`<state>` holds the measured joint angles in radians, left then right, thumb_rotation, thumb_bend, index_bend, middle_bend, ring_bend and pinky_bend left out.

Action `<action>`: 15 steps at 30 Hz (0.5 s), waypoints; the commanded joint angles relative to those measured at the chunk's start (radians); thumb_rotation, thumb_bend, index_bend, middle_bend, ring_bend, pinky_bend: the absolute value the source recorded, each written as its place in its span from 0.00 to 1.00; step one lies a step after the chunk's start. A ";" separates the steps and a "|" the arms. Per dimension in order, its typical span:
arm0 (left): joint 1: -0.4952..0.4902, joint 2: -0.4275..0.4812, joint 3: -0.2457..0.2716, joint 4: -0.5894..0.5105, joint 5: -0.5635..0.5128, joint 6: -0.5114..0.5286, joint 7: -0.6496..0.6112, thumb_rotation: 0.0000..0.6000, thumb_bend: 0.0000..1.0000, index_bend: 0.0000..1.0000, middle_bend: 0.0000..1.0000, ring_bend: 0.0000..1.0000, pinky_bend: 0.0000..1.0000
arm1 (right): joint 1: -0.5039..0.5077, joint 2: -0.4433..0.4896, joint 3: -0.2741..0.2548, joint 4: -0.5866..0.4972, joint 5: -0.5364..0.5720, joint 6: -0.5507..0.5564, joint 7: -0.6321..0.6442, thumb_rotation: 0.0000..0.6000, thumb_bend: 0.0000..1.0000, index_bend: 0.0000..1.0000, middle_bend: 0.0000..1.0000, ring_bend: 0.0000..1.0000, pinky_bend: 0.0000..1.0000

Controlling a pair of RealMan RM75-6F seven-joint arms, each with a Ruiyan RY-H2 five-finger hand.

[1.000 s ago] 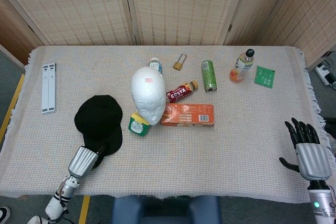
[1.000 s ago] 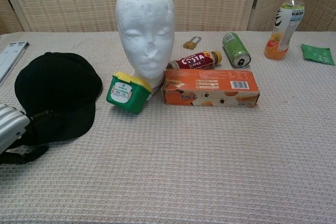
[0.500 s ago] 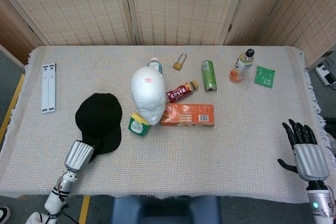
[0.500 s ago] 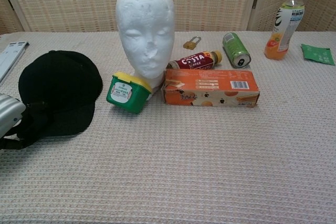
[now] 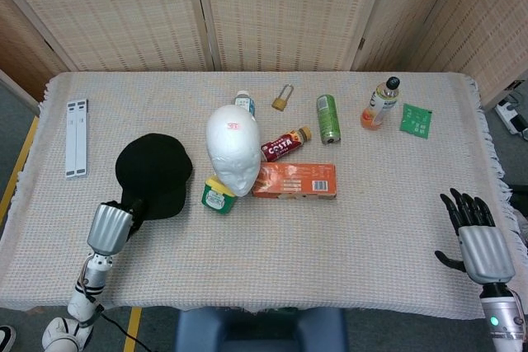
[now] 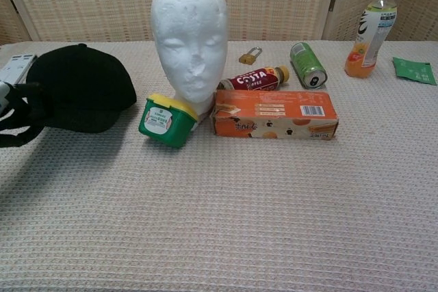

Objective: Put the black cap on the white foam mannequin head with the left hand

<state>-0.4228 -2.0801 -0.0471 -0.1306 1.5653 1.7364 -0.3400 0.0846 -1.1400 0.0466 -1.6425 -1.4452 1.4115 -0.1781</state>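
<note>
While the silver left hand (image 5: 110,226) grips the brim of the black fabric cap (image 5: 153,173) in its dark fingers (image 6: 19,115), the cap hangs clear of the woven cream tablecloth (image 5: 346,228), casting a shadow beneath it in the chest view, to the left of the white foam mannequin head (image 5: 233,148). That head stands upright mid-table, with a green tub with a yellow lid (image 5: 217,195) leaning at its base and an orange cardboard box (image 5: 295,180) just beside it. At the table's near right edge, the right hand (image 5: 474,237) holds nothing, its dark fingers spread apart.
</note>
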 commanded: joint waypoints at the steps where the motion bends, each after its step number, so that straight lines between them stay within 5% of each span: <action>1: -0.031 0.017 -0.030 -0.011 -0.026 0.033 -0.016 1.00 0.49 0.69 1.00 1.00 1.00 | 0.001 0.000 -0.001 0.000 0.002 -0.004 -0.003 1.00 0.08 0.00 0.00 0.00 0.00; 6: -0.182 0.088 -0.156 -0.043 -0.127 0.093 -0.034 1.00 0.50 0.70 1.00 1.00 1.00 | 0.006 0.007 -0.009 -0.010 0.006 -0.024 -0.009 1.00 0.08 0.00 0.00 0.00 0.00; 15: -0.348 0.158 -0.238 -0.096 -0.184 0.083 0.005 1.00 0.51 0.70 1.00 1.00 1.00 | 0.006 0.013 -0.008 -0.019 0.018 -0.028 -0.014 1.00 0.08 0.00 0.00 0.00 0.00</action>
<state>-0.7392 -1.9389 -0.2680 -0.2096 1.3930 1.8161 -0.3496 0.0904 -1.1276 0.0384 -1.6613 -1.4286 1.3839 -0.1911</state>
